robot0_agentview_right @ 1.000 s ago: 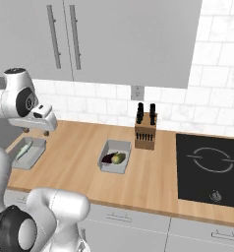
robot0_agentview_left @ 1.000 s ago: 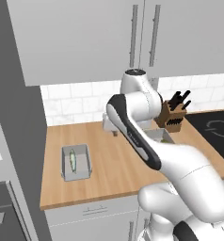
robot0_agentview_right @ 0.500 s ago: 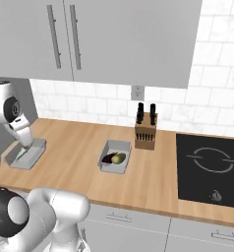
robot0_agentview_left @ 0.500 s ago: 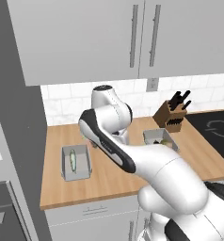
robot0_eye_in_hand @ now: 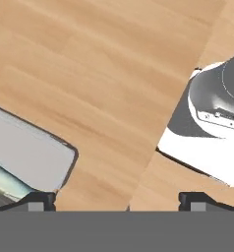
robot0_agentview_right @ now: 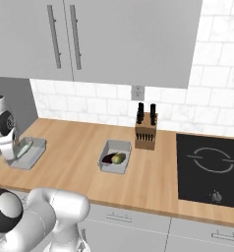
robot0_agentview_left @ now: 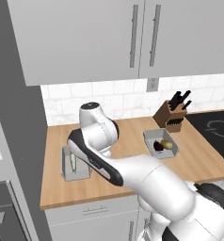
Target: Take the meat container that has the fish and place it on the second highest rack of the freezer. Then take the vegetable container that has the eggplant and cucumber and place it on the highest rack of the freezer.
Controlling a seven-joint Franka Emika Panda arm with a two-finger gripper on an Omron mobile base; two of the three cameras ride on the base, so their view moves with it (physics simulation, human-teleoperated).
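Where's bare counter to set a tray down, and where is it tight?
Widest bare patch: the wooden counter between the grey fish tray and the grey vegetable tray. Another runs along the front edge, below the vegetable tray up to the black cooktop. Tight: between the vegetable tray and wooden knife block, and around the fish tray, where the white arm hangs.

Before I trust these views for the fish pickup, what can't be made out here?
- Fish: hand view, cut off by the left edge.
- Fish container: left base view, right side hidden by the arm.
- Jaws: hand view, tips barely show at the bottom.
- Eggplant and cucumber: right base view, too small for detail.
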